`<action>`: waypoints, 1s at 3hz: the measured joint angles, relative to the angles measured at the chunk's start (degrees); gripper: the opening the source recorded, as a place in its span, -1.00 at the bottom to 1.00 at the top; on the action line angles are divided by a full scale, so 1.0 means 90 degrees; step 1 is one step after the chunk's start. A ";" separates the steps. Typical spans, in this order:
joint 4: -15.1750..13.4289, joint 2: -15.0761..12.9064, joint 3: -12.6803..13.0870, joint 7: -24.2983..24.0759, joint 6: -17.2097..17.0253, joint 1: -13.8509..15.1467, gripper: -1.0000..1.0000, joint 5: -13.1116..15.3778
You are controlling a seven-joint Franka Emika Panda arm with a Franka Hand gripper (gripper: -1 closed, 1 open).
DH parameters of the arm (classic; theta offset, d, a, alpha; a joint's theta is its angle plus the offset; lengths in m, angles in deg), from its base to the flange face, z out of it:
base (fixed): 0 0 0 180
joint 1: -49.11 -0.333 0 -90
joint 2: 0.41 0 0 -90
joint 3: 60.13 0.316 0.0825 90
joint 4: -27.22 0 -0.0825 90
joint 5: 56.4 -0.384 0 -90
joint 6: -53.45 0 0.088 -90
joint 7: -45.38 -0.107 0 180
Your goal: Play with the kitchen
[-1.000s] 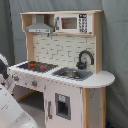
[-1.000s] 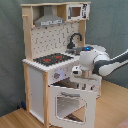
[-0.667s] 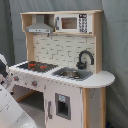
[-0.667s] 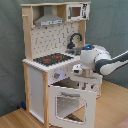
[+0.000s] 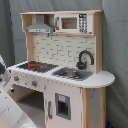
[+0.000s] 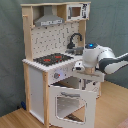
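Gripper [image 6: 89, 75]: positioned at the front edge of the counter, directly above the oven door [image 6: 70, 102]; whether its fingers are released or clenched cannot be told. Oven door: hanging ajar, tilted outward. The kitchen [image 5: 62, 65] [image 6: 55, 60] stands upright on the wooden floor [image 6: 112, 107], visible in both exterior views. Hob [image 6: 52, 59] at the counter's left part in the second exterior view; faucet [image 5: 84, 59] behind the sink [image 5: 71, 74].

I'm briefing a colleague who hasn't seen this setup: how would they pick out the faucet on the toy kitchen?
Start at the tall white and light-wood toy kitchen. On its countertop, behind the sink and against the tiled back wall, stands the faucet, also seen in the second exterior view. It is the only black arched spout; the black hob beside it lies flat.
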 joint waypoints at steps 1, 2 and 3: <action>0.0018 0.0158 -0.0296 -0.0325 -0.0310 -0.0321 1.00 0.0431; 0.0073 0.0375 -0.0577 -0.0663 -0.0725 -0.0651 1.00 0.0888; 0.0165 0.0633 -0.0790 -0.0965 -0.1198 -0.0963 1.00 0.1313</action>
